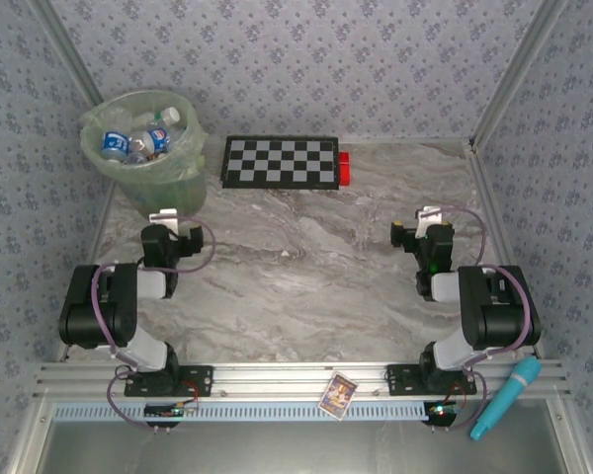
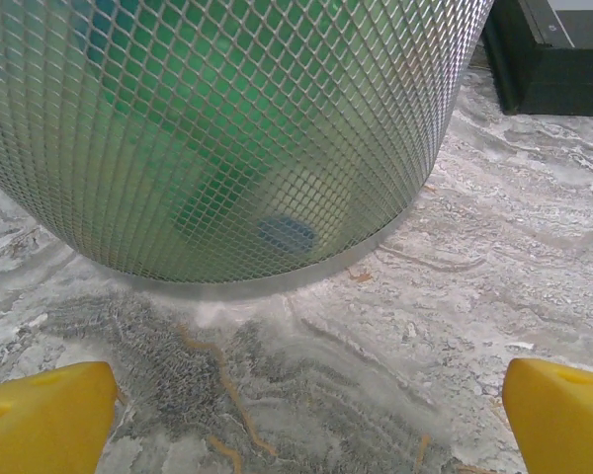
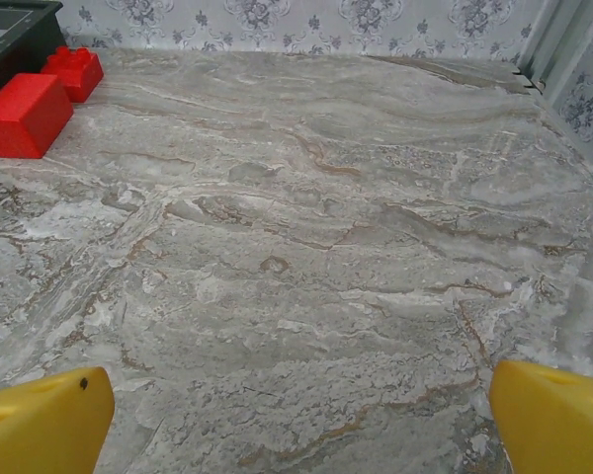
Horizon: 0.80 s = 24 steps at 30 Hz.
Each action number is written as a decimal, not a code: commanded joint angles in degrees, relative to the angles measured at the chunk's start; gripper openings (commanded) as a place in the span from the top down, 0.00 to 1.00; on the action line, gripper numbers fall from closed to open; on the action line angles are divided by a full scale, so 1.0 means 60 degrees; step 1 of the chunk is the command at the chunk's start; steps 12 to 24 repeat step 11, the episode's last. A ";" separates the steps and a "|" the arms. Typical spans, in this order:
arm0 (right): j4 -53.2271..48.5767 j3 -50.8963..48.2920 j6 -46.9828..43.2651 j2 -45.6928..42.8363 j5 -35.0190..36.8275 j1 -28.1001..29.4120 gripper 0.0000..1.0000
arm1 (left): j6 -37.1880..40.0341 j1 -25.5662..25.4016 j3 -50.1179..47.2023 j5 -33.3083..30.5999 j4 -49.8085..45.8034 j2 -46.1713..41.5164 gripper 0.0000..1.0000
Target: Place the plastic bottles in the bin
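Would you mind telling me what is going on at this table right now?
Two robot arms are empty, with the plastic bottles already in the bin. Several bottles lie inside it, at the far left corner of the table. The left gripper sits open and empty just in front of the bin. The right gripper hangs open and empty over bare marble.

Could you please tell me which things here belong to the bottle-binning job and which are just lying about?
Job: plastic bottles, inside the bin.
Lying about: checkerboard, red blocks, turquoise tool, small card.
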 commanded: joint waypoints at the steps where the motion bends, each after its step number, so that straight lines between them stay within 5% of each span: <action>1: -0.0193 0.0130 0.0106 0.0112 0.0145 -0.0049 0.01 | -0.0086 -0.0002 0.0204 0.0221 0.0223 -0.0063 0.00; 24: -0.0378 0.0200 0.0190 0.0119 -0.0154 -0.0126 0.00 | -0.0080 -0.0037 0.0219 0.0178 0.0205 -0.0076 0.00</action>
